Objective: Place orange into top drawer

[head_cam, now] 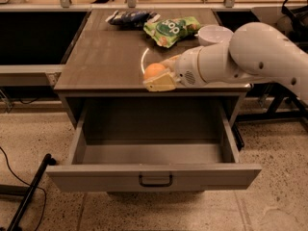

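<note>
Round orange [154, 71] clasped in pincer [157, 76], above open grey top drawer [96, 176].

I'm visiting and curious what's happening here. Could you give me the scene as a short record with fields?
gripper: closed on the orange, near the front edge of the cabinet top
top drawer: pulled open, nothing visible inside
orange in drawer: not yet
further back on top: green snack bag, white bowl, dark packet
</note>
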{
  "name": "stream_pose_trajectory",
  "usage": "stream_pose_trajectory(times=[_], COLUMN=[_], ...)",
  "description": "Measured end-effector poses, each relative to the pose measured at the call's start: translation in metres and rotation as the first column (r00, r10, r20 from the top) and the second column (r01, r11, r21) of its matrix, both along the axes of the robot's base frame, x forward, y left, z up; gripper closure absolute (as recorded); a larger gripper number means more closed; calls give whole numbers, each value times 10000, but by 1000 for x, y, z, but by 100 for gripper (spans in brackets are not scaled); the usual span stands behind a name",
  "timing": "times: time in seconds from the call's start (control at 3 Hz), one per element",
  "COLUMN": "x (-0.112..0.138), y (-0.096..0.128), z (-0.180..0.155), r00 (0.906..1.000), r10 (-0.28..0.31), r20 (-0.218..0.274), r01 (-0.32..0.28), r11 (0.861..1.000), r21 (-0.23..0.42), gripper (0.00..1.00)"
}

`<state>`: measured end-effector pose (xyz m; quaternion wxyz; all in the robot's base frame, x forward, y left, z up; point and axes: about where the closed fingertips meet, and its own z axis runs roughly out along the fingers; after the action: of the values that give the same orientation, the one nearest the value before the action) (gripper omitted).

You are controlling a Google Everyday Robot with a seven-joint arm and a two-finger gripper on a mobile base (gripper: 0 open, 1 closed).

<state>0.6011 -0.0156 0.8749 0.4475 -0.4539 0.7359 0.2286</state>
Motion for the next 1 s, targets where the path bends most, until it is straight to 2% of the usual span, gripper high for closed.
stream_pose_trajectory(times=[0.33,0.67,1.0], x=[-8,-7,-19], y=[4,4,8], z=[9,8,-15], r00=[9976,9977,9973], r10=[395,398,700], r20=[577,556,209], r01=[-391,-394,-699], r11=[9992,9992,9975], r21=[-78,-99,-46], gripper=[100,100,100])
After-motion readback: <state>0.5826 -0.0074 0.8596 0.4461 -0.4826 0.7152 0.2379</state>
